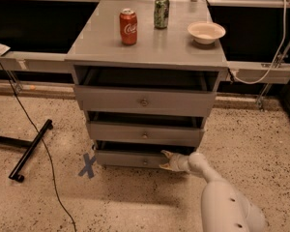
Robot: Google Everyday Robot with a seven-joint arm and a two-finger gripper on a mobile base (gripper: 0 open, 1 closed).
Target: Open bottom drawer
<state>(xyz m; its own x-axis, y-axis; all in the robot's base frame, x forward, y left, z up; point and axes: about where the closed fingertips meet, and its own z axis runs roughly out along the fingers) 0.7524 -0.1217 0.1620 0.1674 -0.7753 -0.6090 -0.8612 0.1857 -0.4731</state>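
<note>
Down low, the gripper (166, 160) sits at the right end of the bottom drawer (123, 159) – fingers (165, 153) spread wide, clamped on nothing, tips against the front panel. That drawer, lowest in the cabinet (150, 50), stands slightly out, a dark gap above it, its knob (145, 162) just left of the gripper. Up top: a red can (128, 27), a green can (161, 12), a bowl (206, 32).

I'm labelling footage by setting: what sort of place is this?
Probably a robot test lab, not a home: a lone grey drawer unit on speckled floor, a blue tape X beside it, a loose cable. The end effector sits at the bottom drawer front.
</note>
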